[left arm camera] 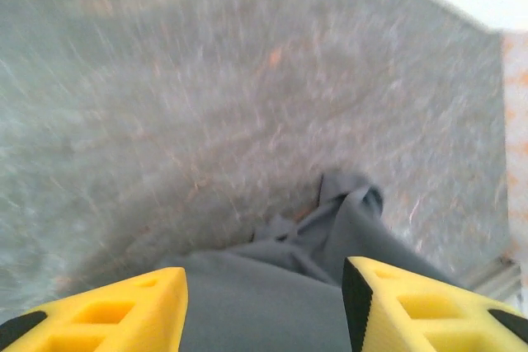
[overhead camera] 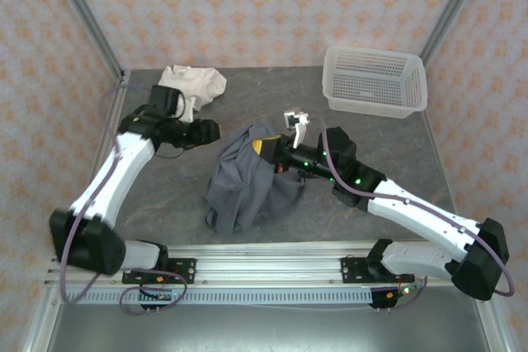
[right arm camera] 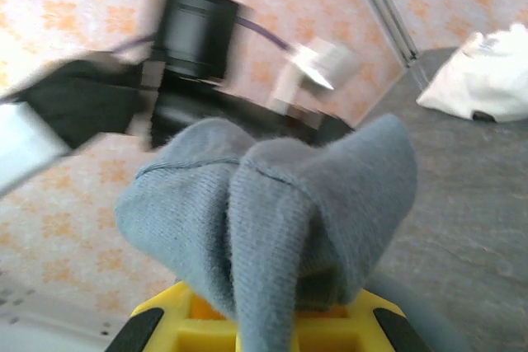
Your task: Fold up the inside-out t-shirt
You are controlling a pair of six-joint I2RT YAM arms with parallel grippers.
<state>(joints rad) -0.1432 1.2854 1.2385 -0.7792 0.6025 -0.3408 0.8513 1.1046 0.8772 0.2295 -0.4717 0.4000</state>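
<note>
Grey stone-patterned table point(overhead camera: 388, 150) spreads under both arms, with bare surface to the right of the cloth and along the far edge. My left arm point(overhead camera: 115, 175) runs up the left side and bends inward at the wrist. My right arm point(overhead camera: 412, 208) stretches diagonally from the near right corner toward the centre. At mid-table the inside-out t-shirt point(overhead camera: 243, 191) hangs from the right gripper, its near hem close to the rail point(overhead camera: 272, 268). A white basket point(overhead camera: 375, 80) sits in the far right corner and a cream garment point(overhead camera: 194, 84) in the far left, both well apart from the shirt. The right gripper point(overhead camera: 264, 147) is clenched on a bunched fold at the shirt's far edge. The left gripper point(overhead camera: 212, 131) hangs released just beside the shirt, its yellow fingers point(left arm camera: 124, 311) spread with nothing between them.
</note>
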